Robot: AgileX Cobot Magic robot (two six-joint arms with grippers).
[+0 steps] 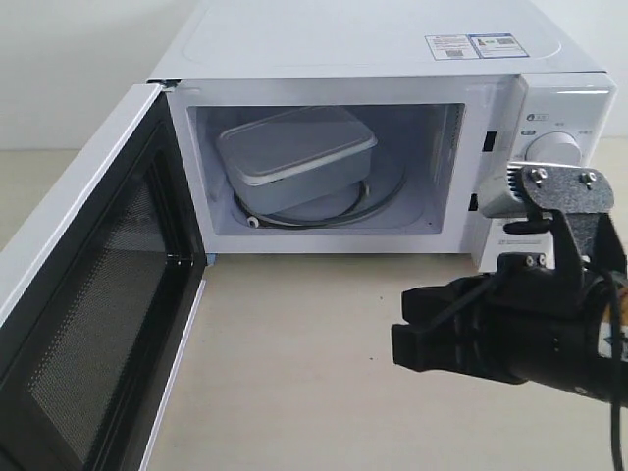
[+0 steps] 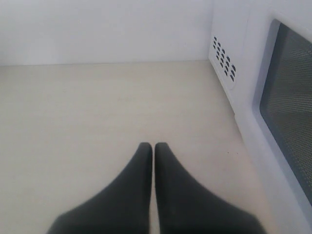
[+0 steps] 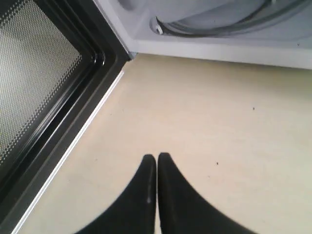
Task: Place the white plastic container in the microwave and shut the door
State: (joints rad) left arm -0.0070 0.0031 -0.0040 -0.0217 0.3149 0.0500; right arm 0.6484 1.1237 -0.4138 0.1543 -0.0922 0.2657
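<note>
1. Done: the white plastic container [image 1: 294, 155] lies inside the microwave [image 1: 392, 59], on the turntable [image 1: 381, 199], toward the cavity's rear left corner;
2. Remaining: the door [image 1: 88, 324] stands wide open, not yet closed;
3. The left gripper [image 2: 153, 146] and the right gripper [image 3: 156, 157] both have fingers pressed together, holding nothing.

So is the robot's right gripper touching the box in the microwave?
Apart. The exterior view shows the box sitting inside the microwave, while the right gripper, jaws shut, hangs outside in front of it, above the table.
</note>
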